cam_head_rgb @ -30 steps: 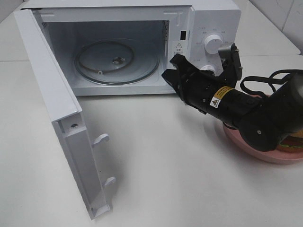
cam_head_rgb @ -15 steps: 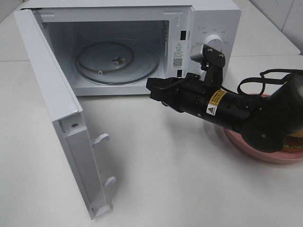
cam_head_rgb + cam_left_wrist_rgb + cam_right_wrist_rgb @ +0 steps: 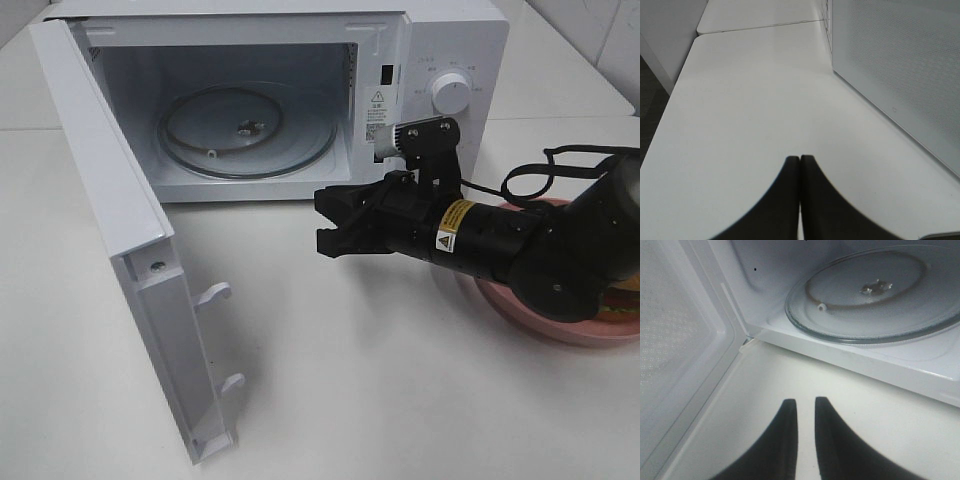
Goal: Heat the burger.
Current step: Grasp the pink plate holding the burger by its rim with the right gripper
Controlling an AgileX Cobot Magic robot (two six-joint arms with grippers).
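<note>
burger: (image 3: 625,302) on the pink plate (image 3: 560,332) at the far right table (image 3: 380,400) edge; only a sliver of its layers shows, the rest is hidden under the right forearm (image 3: 500,245)
right gripper: (image 3: 322,218) low over the table just in front of the microwave (image 3: 450,40) opening; jaws a little apart, nothing between them
left gripper: (image 3: 800,159) fingers pressed together, empty; out of sight in the high view, looking along bare table beside the door's outer face
key relation: burger lies behind the right gripper, back along its own arm; tips point left toward the door (image 3: 110,200), away from the plate
nearer arm: right, by far
burger axis: round, no long side; any approach angle likely works, from above looks simplest
oven: door swung fully open to the left, glass turntable (image 3: 245,130) bare, cavity ready
in the way: own forearm covers the plate; control panel and knob (image 3: 450,93) sit close behind the wrist; plate rim may crowd a low grasp
step judged: burger not yet picked; gripper likely has to pull back right and turn round before reaching it
</note>
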